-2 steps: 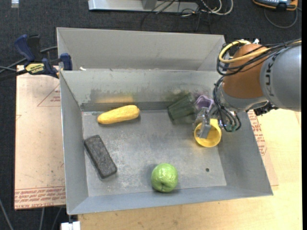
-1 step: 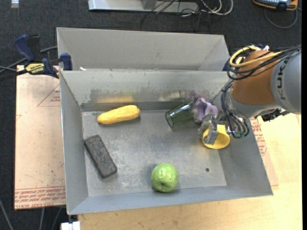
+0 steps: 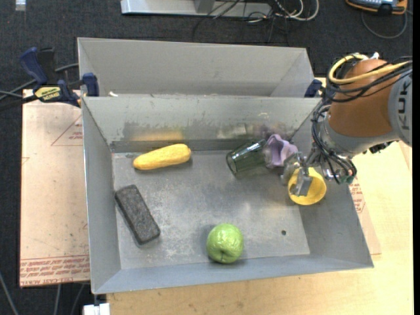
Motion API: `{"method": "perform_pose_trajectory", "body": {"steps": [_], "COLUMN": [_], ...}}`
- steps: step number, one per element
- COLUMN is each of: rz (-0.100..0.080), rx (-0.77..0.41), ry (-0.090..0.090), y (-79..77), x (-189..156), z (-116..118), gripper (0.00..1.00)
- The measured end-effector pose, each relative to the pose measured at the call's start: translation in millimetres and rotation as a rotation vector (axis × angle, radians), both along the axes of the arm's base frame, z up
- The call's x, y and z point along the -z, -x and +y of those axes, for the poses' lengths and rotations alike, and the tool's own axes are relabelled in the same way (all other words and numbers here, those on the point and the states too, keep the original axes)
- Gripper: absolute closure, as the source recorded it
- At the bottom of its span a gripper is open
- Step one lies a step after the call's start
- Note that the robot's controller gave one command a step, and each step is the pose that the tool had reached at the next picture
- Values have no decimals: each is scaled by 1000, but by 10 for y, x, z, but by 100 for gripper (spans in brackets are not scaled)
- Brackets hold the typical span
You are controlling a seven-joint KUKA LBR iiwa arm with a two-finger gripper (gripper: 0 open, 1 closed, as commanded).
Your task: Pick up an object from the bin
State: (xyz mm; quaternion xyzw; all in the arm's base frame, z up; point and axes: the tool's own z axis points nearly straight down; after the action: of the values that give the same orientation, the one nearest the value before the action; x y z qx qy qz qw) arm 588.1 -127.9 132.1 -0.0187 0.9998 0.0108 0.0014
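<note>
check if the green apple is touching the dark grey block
Apart. The camera view shows a stretch of bare bin floor between the green apple and the dark grey block.

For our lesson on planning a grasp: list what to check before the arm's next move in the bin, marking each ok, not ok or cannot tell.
1. Target under gripper: ok, the yellow round piece by the bin's right wall.
2. Piece held: cannot tell.
3. Room around it: not ok, purple thing and tipped dark jar lie close.
4. Wall clearance: not ok, wall right beside.
5. Rest out of the way: ok, green apple, yellow corn, grey block.
</note>
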Motion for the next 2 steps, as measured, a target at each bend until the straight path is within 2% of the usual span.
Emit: {"method": "perform_pose_trajectory", "body": {"steps": [1, 2], "rz": [-22, 7], "rx": [73, 88], "ry": [-1, -6], "y": [-225, -218], "x": [-264, -363], "z": [-39, -20], "gripper": [100, 100]}}
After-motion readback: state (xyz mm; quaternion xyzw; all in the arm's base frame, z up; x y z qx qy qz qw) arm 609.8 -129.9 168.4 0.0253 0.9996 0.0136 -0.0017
